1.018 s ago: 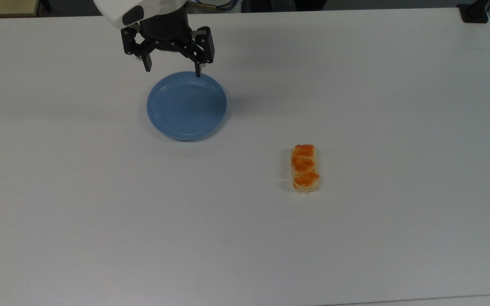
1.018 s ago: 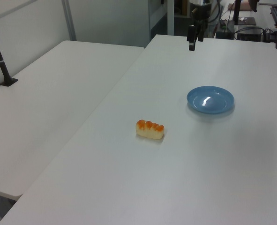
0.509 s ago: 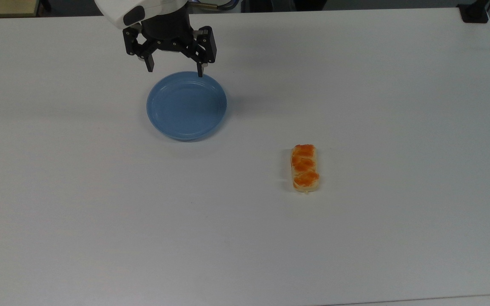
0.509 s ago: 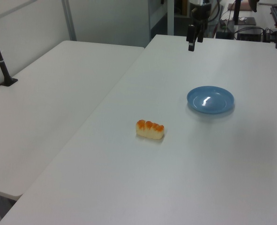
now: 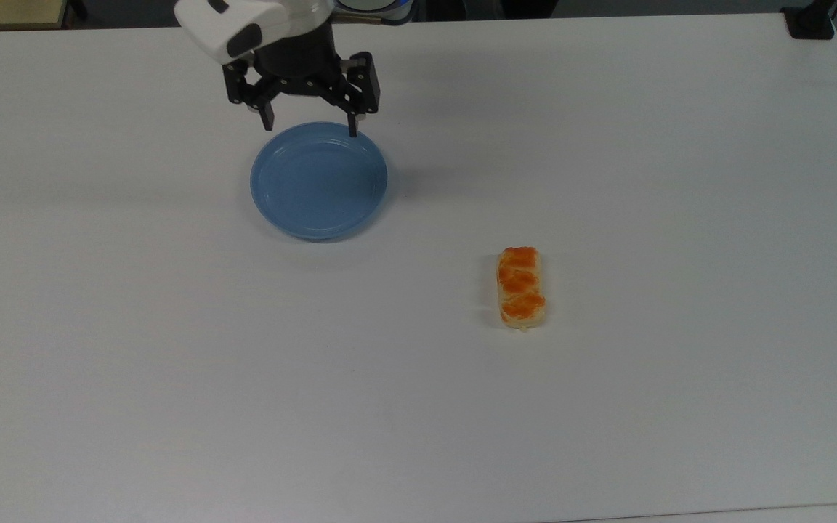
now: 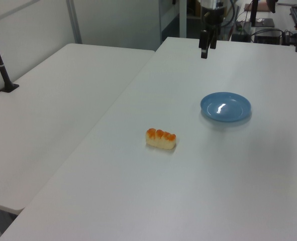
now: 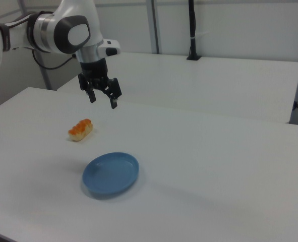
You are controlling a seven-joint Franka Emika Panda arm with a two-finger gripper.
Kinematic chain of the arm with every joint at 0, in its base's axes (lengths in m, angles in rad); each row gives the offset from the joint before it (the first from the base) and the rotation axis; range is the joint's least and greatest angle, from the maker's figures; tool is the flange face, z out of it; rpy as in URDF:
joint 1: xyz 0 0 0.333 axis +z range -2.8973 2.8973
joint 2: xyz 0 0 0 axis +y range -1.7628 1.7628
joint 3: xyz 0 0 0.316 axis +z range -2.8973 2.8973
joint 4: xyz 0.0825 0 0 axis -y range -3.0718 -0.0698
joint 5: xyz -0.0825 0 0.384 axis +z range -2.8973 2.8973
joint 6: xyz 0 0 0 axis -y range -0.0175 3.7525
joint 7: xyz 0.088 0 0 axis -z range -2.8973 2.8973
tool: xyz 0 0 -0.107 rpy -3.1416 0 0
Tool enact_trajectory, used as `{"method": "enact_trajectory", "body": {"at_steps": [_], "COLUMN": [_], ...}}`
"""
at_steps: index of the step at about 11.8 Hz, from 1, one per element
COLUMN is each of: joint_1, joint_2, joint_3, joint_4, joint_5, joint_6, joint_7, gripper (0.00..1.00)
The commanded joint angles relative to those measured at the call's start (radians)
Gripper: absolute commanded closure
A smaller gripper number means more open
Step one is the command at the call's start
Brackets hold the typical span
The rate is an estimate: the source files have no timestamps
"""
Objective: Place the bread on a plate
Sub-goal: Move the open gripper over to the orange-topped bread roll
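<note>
The bread (image 5: pixel 522 288), a small pale-yellow loaf with orange-brown bumps, lies flat on the white table, right of centre in the top view; it also shows as the bread (image 6: pixel 161 138) and the bread (image 7: pixel 80 129). The round blue plate (image 5: pixel 318 180) sits bare, up and to the left of the loaf in the top view, seen too as the plate (image 6: pixel 225 106) and the plate (image 7: pixel 111 174). My gripper (image 5: pixel 310 126) hangs open and holds nothing, high above the plate's far rim. In the right view the gripper (image 7: pixel 104 100) is well above the table.
The white table (image 5: pixel 607 145) spreads wide around both objects. A second white table (image 6: pixel 53 100) adjoins it on the left view's left. A black post (image 7: pixel 191 30) stands on the far table. A black clamp (image 5: pixel 811 22) sits at the top view's upper right corner.
The gripper has shifted a little toward the top view's right and slightly toward the plate, still open. Bread and plate have not moved.
</note>
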Motion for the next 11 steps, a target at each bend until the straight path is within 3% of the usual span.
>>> {"method": "enact_trajectory", "body": {"at_steps": [1,6,11], "joint_1": [0.097,0.25,0.338], "joint_2": [0.044,0.202,0.332], "joint_3": [-0.014,-0.017,-0.019], "joint_4": [-0.007,0.033,0.036], "joint_5": [0.026,0.021,0.01], "joint_6": [0.076,0.188,0.412], "joint_7": [-0.007,0.137,0.318], "gripper": [0.0,0.0,0.0]}}
